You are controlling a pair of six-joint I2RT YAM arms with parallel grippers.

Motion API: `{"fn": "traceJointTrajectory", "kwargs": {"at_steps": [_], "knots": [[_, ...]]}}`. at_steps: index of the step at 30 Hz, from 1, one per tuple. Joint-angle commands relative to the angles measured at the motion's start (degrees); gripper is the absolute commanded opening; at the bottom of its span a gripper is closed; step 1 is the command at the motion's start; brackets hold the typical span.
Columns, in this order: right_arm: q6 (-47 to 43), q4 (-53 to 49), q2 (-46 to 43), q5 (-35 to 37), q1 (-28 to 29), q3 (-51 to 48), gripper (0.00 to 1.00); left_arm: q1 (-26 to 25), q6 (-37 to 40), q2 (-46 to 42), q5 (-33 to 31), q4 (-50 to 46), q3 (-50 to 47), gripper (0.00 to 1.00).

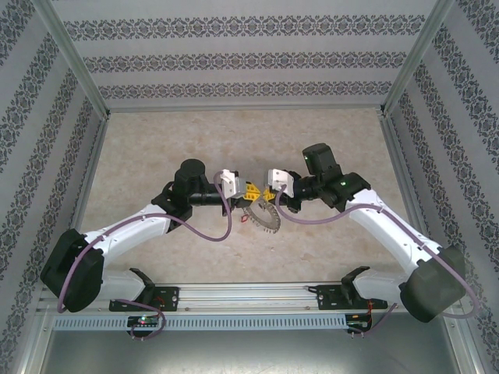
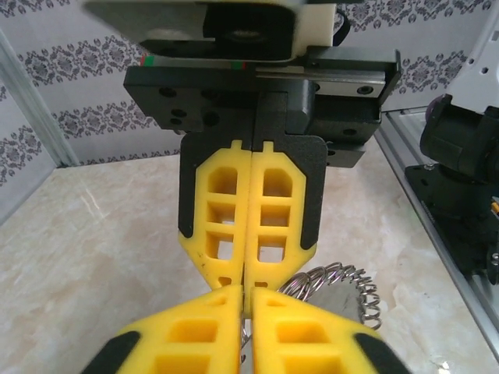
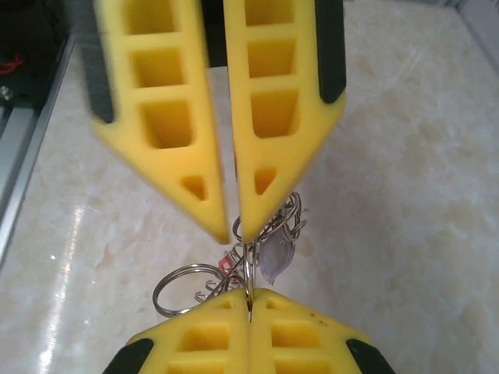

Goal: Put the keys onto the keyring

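1. Closest to me on its own wrist camera is the right gripper (image 3: 249, 298). Its yellow fingers are pressed flat together, and a thin silver wire of the keyring (image 1: 259, 220) runs straight into the seam at the tips. I'm calling that a pinch on the ring.
2. Just past those tips the ring spreads out over the table (image 3: 405, 195), with one round loop off to the side. The keys (image 3: 274, 255) are bunched along it, with a red bit (image 3: 226, 263) among them. I can't say whether the lower part rests on the surface.
3. Next comes the left gripper (image 3: 234, 233), nose to nose with the right one. Its fingers stand a sliver apart here and one is blurred, while on its own camera they look almost together. The wire reaches its tips, but I cannot tell whether it grips.
4. From above, both grippers meet near the table's middle, with the keyring just on the near side of them.
5. Farthest back is the patterned wall (image 2: 70, 117).
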Motion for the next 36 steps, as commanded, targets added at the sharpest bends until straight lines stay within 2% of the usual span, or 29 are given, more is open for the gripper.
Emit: {"fn": "traceJointTrajectory", "kwargs": {"at_steps": [1,6,10,11,13,17,20,27,32,36], "knots": [[11.18,-3.76,0.89,4.15,0.53,5.12,0.0,0.39,-3.35,-2.16,-2.44,-2.25,1.6,0.17],[25.97,-9.24,2.46,10.52,1.09,8.85,0.0,1.21,-10.07,-5.94,-8.29,-2.48,0.41,0.21],[41.05,-15.56,4.62,17.79,1.76,12.5,0.0,1.47,-14.62,-9.86,-13.47,-2.06,-1.71,0.24],[45.16,-17.81,5.67,20.31,1.89,13.89,0.0,1.46,-15.6,-10.95,-15.12,-1.71,-2.42,0.37],[51.12,-22.33,7.87,22.86,2.08,16.81,0.0,1.55,-16.18,-12.68,-16.54,-1.55,-3.7,0.51],[65.4,-25.06,10.13,23.12,3.04,19.93,0.0,1.48,-14.48,-12.53,-14.4,-4.49,-3.6,0.6],[74.62,-25.88,10.75,23.85,3.1,21.5,0.0,0.89,-13.05,-9.03,-10.59,-7.48,-1.46,0.62],[84.81,-25.51,12.21,19.93,3.57,23.94,0.0,-0.92,-12.11,-0.59,-12.29,-5.12,1.58,0.66],[88.6,-22.98,12.38,16.11,3.79,21.96,0.0,-1.25,-13.02,3.78,-9.69,-3.85,4.36,0.67],[89.41,-22.01,12.18,15.59,4.21,21.04,0.0,-1.34,-11.25,5.54,-7.64,-7.59,6.69,0.69]]}}
